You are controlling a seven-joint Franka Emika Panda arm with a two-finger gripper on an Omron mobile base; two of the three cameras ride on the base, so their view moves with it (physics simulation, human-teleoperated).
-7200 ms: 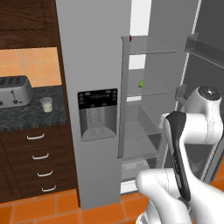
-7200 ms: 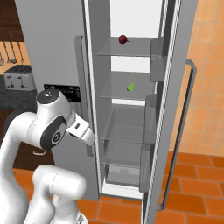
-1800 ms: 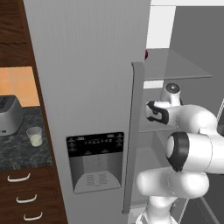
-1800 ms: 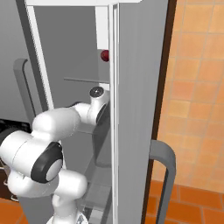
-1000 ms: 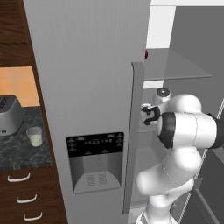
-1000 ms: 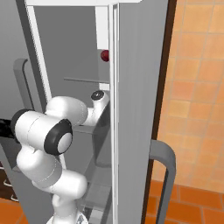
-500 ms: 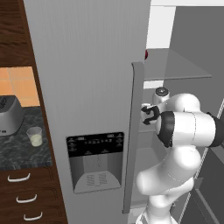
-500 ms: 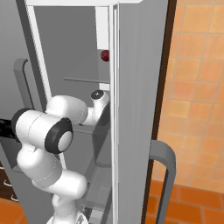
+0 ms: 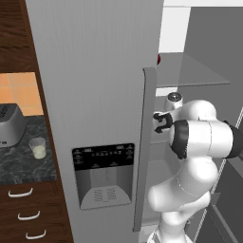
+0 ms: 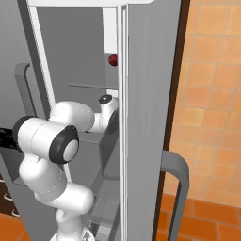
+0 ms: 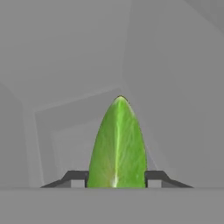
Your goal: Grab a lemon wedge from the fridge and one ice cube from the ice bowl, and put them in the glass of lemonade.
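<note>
The lemon wedge [image 11: 117,144], yellow-green and pointed, stands upright between my two dark fingertips [image 11: 76,177] in the hand view. My gripper [image 11: 116,178] is shut on it, each tip against one side. In the left base view my hand [image 9: 162,121] reaches past the closed left door's handle into the open grey fridge [image 9: 95,95], at the middle shelf. The glass of lemonade [image 9: 38,148] stands on the dark counter at the far left. The ice bowl and the ice cube are out of view.
A small dark red fruit [image 9: 158,59] lies on the upper glass shelf, above my hand. A toaster [image 9: 9,124] sits left of the glass. The open right fridge door [image 10: 146,94] with its long handle [image 10: 176,188] stands close on my right.
The fingers have closed in from wide open onto the lemon wedge. The arm has hardly moved, and the base views have stayed the same over the last second.
</note>
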